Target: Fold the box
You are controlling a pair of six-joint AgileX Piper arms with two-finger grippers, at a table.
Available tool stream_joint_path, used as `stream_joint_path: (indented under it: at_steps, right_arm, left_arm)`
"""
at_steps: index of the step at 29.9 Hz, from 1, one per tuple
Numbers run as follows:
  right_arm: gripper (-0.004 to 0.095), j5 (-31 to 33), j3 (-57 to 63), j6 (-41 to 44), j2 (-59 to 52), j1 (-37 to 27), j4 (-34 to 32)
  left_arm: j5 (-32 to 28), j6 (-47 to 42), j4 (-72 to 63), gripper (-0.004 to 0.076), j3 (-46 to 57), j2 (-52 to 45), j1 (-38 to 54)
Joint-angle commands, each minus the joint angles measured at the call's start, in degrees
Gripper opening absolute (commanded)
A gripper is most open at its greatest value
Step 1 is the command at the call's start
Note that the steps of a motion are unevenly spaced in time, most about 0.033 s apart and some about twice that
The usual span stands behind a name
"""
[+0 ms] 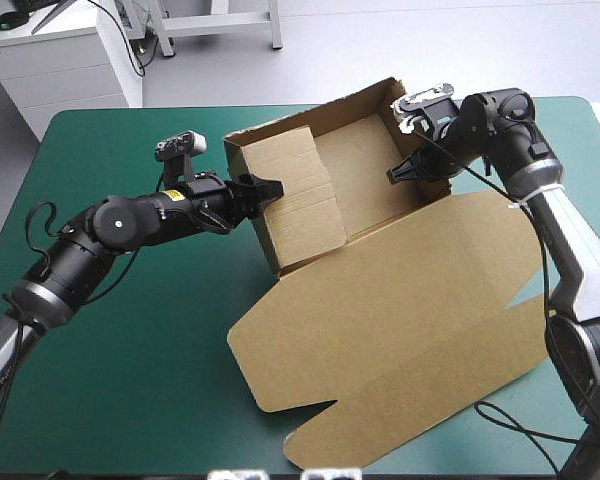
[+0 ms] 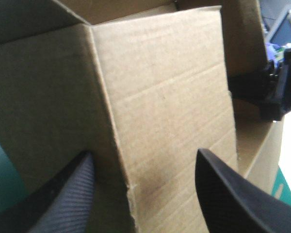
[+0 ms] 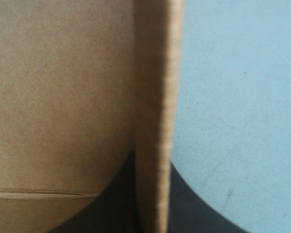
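Box (image 1: 380,290): middle of the table (image 1: 120,400), tray half formed at the far side, lid flat toward the near edge. Left end effector (image 1: 268,190) wide open, fingers astride the left wall's folded flap. Right end effector (image 1: 394,174) pinched nearly closed on the right wall's rim. Judgement: hold the right wall upright as an anchor and press the left flap inward evenly along its crease, without skewing the tray.

The box (image 1: 380,300), walls raised and lid flat, blocked the middle and the right side; the teal-green cover (image 1: 130,380) lay free at the near left.
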Motion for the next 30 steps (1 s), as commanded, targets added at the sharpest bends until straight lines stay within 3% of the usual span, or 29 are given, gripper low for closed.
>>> stream_joint_path:
  at_steps: [1,6,17,30]
  right_arm:
    - [-0.0012,-5.34,-1.80,1.01,-4.34,0.49,4.29]
    - [-0.0012,-6.59,-1.80,0.94,-6.87,0.49,4.33]
    - [-0.0012,-6.92,-1.88,0.01,-8.89,0.49,5.31]
    - [-0.0012,-7.15,-1.88,-0.54,-8.89,0.49,5.83]
  left_arm:
    - [-0.10,-18.33,14.13,0.0422,-3.32,-1.64,-2.98]
    - [3.87,-30.82,23.08,0.0421,-3.29,-1.26,-3.10]
    - [4.16,-42.22,29.89,0.0421,-3.47,-1.26,-3.19]
    - [2.89,-42.42,28.09,0.0421,-4.64,-1.26,-3.19]
